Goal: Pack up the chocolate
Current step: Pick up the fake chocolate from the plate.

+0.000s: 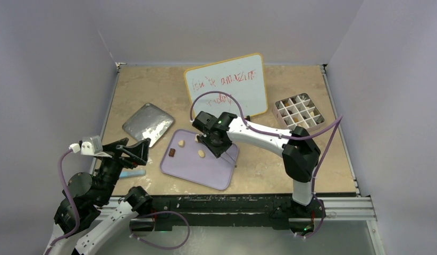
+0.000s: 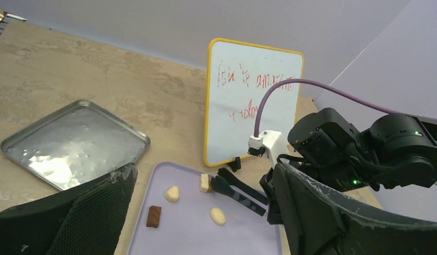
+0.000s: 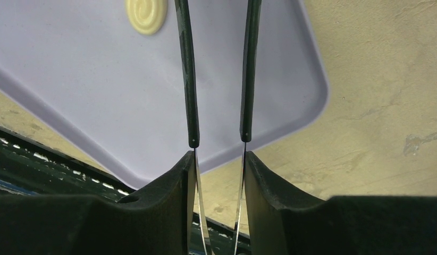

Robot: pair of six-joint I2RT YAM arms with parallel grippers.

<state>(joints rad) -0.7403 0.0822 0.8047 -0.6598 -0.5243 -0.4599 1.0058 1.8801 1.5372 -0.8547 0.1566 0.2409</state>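
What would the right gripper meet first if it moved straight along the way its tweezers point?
Most likely the cream chocolate piece at the tips of the tweezers that the right gripper clamps, then the lavender tray under it. Whether the tips touch it I cannot tell.

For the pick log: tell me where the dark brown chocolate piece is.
Top view: the dark brown piece lies on the lavender tray, near its left edge, with a cream piece just beyond it.

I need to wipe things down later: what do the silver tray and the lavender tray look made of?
The silver tray: likely metal, brushed and shiny; it throws bright mottled reflections. The lavender tray: probably plastic or silicone, matte; even colour, no glare.
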